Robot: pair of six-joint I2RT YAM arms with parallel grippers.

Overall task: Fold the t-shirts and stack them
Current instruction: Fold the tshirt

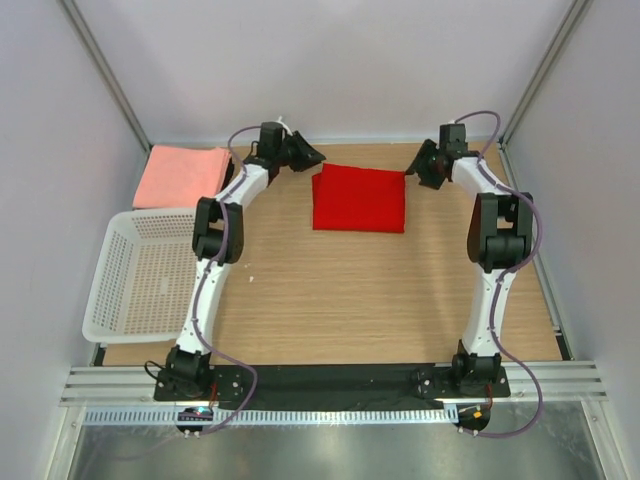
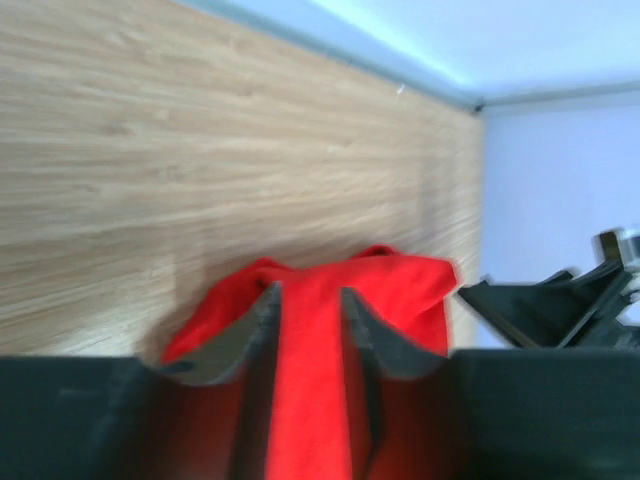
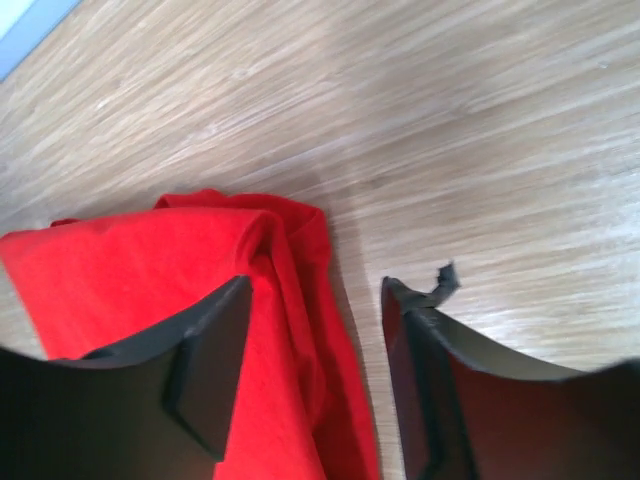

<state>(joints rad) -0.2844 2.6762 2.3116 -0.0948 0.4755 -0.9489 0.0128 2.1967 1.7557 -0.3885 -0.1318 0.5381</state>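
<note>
Judging by the layout, this is the let-go point of a fold. The red t-shirt (image 1: 358,198) lies flat on the table (image 1: 350,300) as a neat rectangle, spanning the gap between the two end effectors. Left end effector (image 2: 308,292) sits low at the shirt's far-left corner. Its fingers are only narrowly apart, with a strip of red cloth showing in the gap below them; I can't tell whether the pads touch the fabric. Right end effector (image 3: 315,285) is over the opposite far corner with fingers well apart. The bunched shirt edge is under and between them and nothing is pinched. Having one end effector per corner makes sense, since it keeps the folded edge straight and square as it's laid down. The salmon-pink folded shirts (image 1: 182,176) are stacked well out to the left of the left end effector, probably the stack target, so the red one likely goes there once folded small enough. White basket (image 1: 100,300) is nearer the arm bases on the left side, with no cloth visible in it. Risk: the crumpled corner by the right end effector may snag a finger and drag the fold open on lift-off.
</note>
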